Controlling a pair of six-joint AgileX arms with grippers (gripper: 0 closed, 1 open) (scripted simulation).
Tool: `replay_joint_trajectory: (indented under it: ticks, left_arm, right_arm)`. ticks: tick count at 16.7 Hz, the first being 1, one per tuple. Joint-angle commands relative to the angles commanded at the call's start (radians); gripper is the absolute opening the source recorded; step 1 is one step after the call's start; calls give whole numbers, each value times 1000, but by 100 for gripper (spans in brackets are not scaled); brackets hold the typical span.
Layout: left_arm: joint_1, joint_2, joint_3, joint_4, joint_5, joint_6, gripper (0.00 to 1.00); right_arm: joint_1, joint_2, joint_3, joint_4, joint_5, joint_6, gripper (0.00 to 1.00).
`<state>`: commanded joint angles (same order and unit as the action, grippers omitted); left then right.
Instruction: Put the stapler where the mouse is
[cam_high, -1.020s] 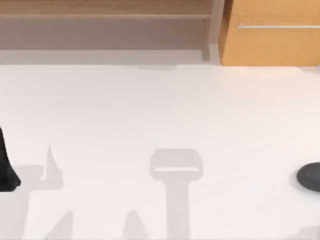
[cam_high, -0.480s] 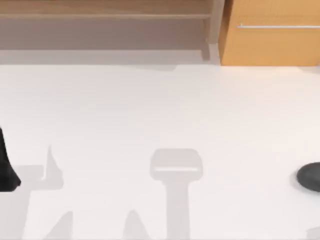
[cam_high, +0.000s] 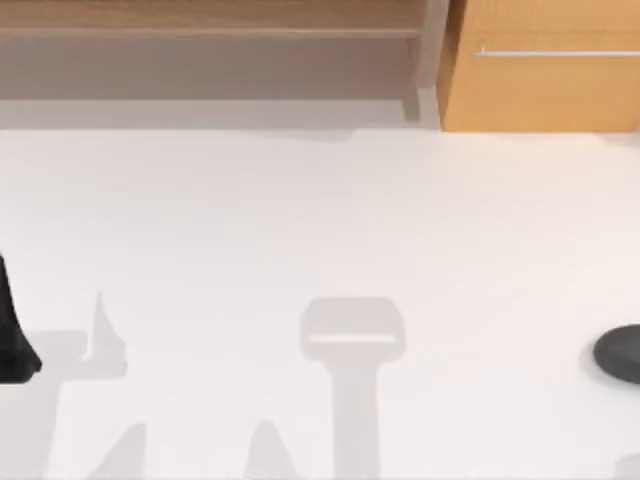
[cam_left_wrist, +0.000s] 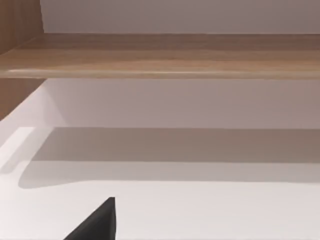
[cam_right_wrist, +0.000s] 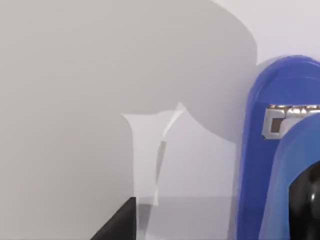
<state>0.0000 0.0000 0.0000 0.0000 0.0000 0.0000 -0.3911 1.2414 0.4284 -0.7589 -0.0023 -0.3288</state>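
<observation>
- Top view: the low, rounded dark grey mouse (cam_high: 620, 352) sits at the far right edge of the white desk (cam_high: 320, 220).
- Right wrist view: the bright-blue blocky stapler (cam_right_wrist: 280, 150) lies on the desk, close up against the right pincer (cam_right_wrist: 212, 220). Can't tell if it's spread or pinching.
- Looks like the grab stage to me.
- Next up: get a solid grip, lift, and carry it to the mouse's spot.
- The left pincer (cam_left_wrist: 100, 225) idles facing the wooden shelf (cam_left_wrist: 165, 55); can't tell its state either.
</observation>
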Motion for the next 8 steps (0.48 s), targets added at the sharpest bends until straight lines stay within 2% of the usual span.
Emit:
replay_joint_trajectory:
  ticks: [8]
  left_arm:
    - [0, 0, 0, 0, 0, 0, 100]
  right_arm:
    - [0, 0, 0, 0, 0, 0, 10]
